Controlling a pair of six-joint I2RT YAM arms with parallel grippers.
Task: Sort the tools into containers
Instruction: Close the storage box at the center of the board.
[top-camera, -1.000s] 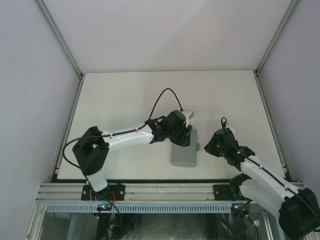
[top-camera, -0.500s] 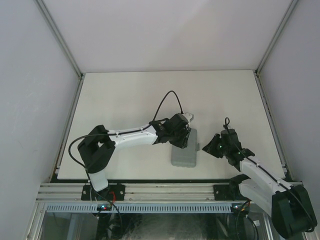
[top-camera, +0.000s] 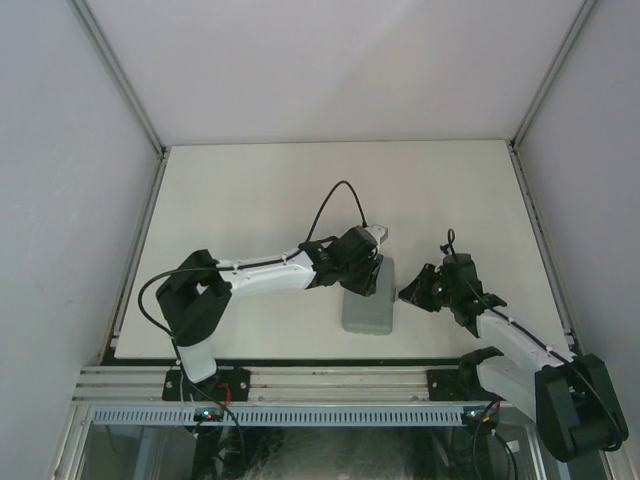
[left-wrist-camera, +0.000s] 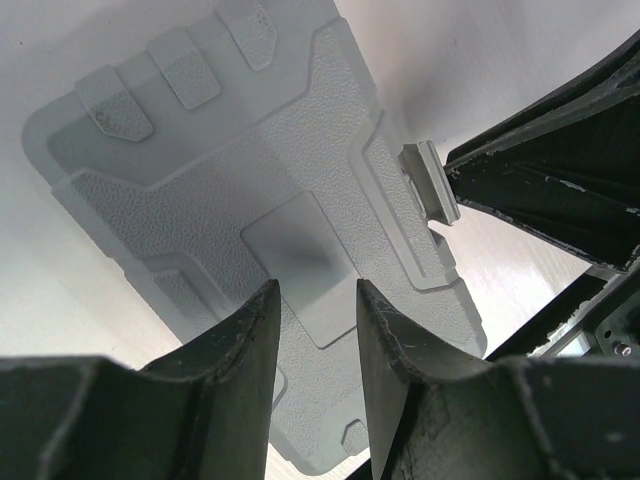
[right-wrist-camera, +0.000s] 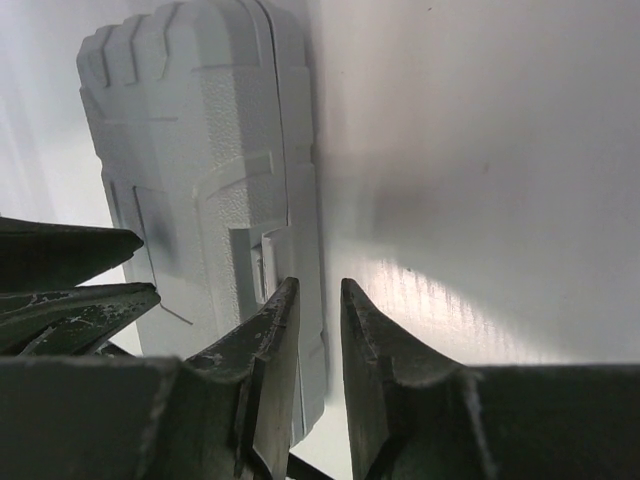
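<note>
The grey tool case (top-camera: 368, 308) lies closed on the table, lid up. No tools show in any view. My left gripper (top-camera: 371, 272) hangs over the far end of the lid, and in its wrist view its gripper (left-wrist-camera: 315, 285) is mostly closed above the lid's smooth centre panel of the case (left-wrist-camera: 300, 170), nothing between the fingers. My right gripper (top-camera: 406, 294) is at the case's right side. In its own view the gripper (right-wrist-camera: 320, 283) is narrowly open beside the side latch (right-wrist-camera: 262, 262) of the case (right-wrist-camera: 210, 150), holding nothing.
The latch tab (left-wrist-camera: 430, 185) sticks out from the case's edge, with the right arm's dark fingers (left-wrist-camera: 560, 170) close beside it. White table (top-camera: 250, 190) spreads around the case, bounded by side rails and the near metal frame (top-camera: 320, 385).
My right gripper has moved left, closing in on the case's right edge. The left arm has shifted a little while its gripper stays over the lid and narrows slightly.
</note>
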